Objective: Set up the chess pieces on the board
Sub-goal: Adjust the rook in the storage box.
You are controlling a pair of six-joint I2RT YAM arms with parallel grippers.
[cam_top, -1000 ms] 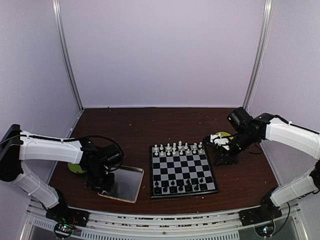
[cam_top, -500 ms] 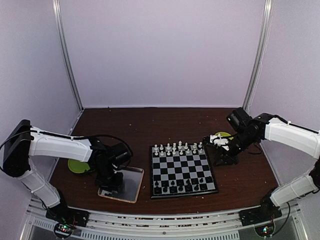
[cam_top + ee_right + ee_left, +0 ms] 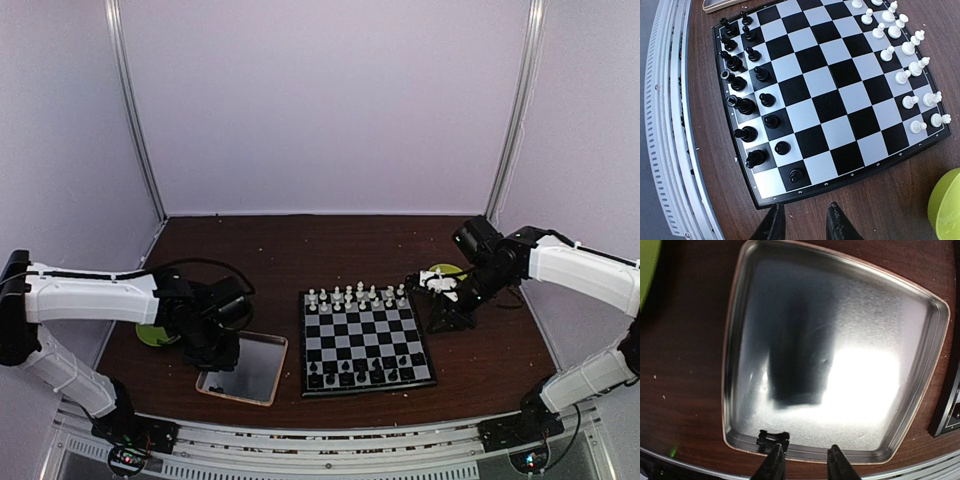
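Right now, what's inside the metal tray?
One small black piece at the near wall of the tray, just ahead of the left pincer. Elsewhere only bare metal, glare and a dark reflection. The pincer's fingers hide a bit of the near rim.

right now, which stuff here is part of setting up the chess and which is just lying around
For the job:
- board
- black pieces
- white pieces
- small black thing at the tray's near rim, probably a piece

Lying about:
- tray
- left green dish
- right green dish
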